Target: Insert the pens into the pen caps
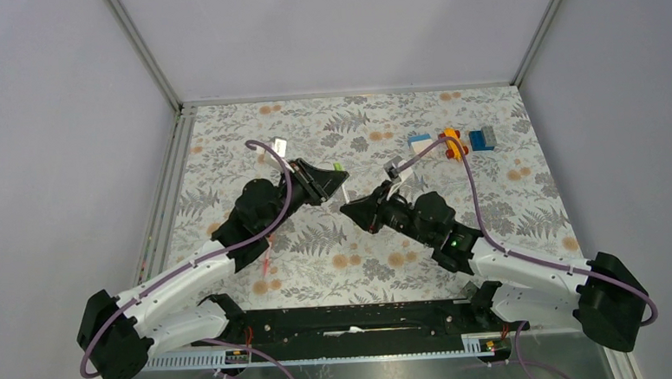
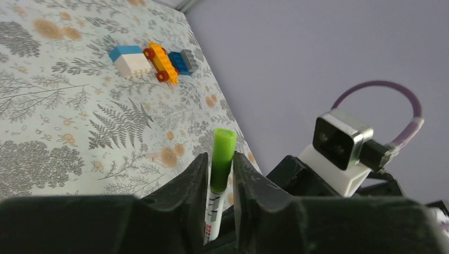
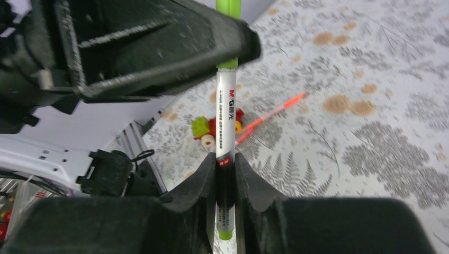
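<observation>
Above fern-print cloth (image 1: 318, 242), left claw (image 2: 221, 163) is open around a bright green cap (image 2: 223, 144), right claw (image 3: 225, 163) pinches the white green-ended pen (image 3: 226, 116).

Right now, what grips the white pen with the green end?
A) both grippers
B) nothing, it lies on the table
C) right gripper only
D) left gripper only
C: the right wrist view shows the right gripper closed on the barrel of the white pen, and the left wrist view shows the left gripper open around its green end.
</observation>
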Controlling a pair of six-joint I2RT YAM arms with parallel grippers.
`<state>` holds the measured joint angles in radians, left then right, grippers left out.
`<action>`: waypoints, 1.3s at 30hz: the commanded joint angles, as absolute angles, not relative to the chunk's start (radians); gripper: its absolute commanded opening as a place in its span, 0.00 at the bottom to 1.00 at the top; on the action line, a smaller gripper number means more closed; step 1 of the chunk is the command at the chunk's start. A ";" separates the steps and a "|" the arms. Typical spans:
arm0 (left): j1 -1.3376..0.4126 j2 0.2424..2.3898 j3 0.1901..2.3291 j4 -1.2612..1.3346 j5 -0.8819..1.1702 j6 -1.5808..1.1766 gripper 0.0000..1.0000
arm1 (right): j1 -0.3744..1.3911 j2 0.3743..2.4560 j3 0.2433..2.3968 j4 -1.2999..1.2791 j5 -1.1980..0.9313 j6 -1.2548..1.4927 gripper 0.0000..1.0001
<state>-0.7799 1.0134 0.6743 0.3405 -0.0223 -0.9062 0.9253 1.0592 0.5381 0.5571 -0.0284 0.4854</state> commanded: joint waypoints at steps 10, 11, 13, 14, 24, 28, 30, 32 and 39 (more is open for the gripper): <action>-0.792 0.906 0.802 0.225 0.077 -0.740 0.91 | 0.928 0.983 0.519 0.773 -0.117 0.411 0.00; -0.792 0.895 0.808 0.216 0.075 -0.732 0.94 | 0.928 0.971 0.515 0.767 -0.120 0.410 0.00; -0.792 0.879 0.825 0.193 0.069 -0.717 0.99 | 0.928 0.948 0.506 0.754 -0.131 0.407 0.00; -0.792 0.874 0.834 0.183 0.069 -0.710 0.99 | 0.928 0.938 0.502 0.747 -0.141 0.405 0.00; -0.792 0.907 0.921 0.153 0.119 -0.686 0.83 | 0.928 0.871 0.482 0.699 -0.213 0.401 0.00; -0.792 0.940 0.942 0.155 0.168 -0.681 0.67 | 0.928 0.866 0.486 0.686 -0.225 0.402 0.00; -0.792 0.951 0.949 0.156 0.192 -0.678 0.60 | 0.928 0.866 0.489 0.683 -0.228 0.401 0.00; -0.791 0.960 0.953 0.158 0.214 -0.678 0.54 | 0.929 0.867 0.488 0.682 -0.229 0.402 0.00; -0.792 0.963 0.949 0.160 0.240 -0.678 0.38 | 0.929 0.873 0.499 0.672 -0.233 0.399 0.00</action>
